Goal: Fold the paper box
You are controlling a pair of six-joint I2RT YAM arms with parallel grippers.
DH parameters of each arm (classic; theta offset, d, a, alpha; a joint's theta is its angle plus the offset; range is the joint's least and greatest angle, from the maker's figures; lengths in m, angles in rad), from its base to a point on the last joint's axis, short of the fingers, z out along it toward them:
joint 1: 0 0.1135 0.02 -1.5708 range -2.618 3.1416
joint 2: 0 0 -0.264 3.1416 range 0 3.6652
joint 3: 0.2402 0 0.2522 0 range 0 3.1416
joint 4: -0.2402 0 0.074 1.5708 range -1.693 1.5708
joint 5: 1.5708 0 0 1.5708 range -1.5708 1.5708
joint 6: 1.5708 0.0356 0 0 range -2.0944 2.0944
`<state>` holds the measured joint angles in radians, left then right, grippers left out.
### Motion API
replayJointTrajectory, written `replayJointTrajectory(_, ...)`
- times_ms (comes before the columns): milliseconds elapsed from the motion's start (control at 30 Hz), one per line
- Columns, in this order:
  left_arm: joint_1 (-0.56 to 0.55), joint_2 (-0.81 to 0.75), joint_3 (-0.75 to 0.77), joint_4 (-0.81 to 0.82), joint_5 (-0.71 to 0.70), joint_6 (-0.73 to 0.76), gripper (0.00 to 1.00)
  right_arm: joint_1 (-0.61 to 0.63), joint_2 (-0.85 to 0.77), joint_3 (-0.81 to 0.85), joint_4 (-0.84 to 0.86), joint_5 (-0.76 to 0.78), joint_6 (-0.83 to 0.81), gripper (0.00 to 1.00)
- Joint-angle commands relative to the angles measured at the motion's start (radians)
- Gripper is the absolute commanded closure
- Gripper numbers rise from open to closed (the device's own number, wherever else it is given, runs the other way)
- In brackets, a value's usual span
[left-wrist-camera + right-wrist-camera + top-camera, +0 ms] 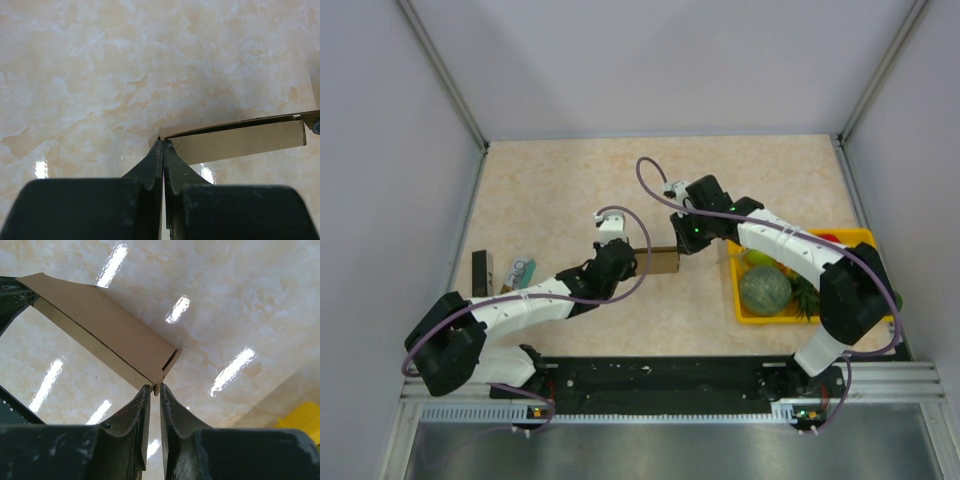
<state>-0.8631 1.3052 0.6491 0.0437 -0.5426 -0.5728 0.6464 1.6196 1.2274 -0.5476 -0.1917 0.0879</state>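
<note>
The left arm (pixel 525 300) and right arm (pixel 788 247) have white links and black joints. A purple cable (pixel 639 177) loops along each, and the gripper fingers (pixel 150 170) are black.

Thin brown cardboard paper box (pixel 105 325) pinched at near corner by black two-finger right gripper (pixel 155 389), fingers almost together. Box stretched away toward top left, above shiny beige marble table (pixel 240 300). Bit of yellow plastic tray (pixel 302 417) seen at lower right.
</note>
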Motion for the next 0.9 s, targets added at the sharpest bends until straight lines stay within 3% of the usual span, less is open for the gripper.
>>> replayJointTrajectory(0,-0.019,0.042,-0.028,-0.148,0.087,0.007,1.00,0.015,0.017,0.049,0.009,0.003,0.015,0.89)
replayJointTrajectory(133,-0.019,0.040,-0.031,-0.150,0.089,0.005,1.00,0.019,0.023,0.058,0.009,-0.005,0.053,1.00)
replayJointTrajectory(500,-0.024,0.045,-0.025,-0.143,0.098,-0.010,1.00,0.062,0.017,0.055,0.015,0.081,0.369,1.00)
replayJointTrajectory(667,-0.024,0.040,-0.026,-0.145,0.102,-0.019,1.00,0.090,0.007,0.012,0.052,0.188,0.380,1.00)
replayJointTrajectory(867,-0.024,0.028,-0.040,-0.137,0.105,-0.047,1.00,0.107,-0.053,-0.144,0.214,0.279,0.411,1.00)
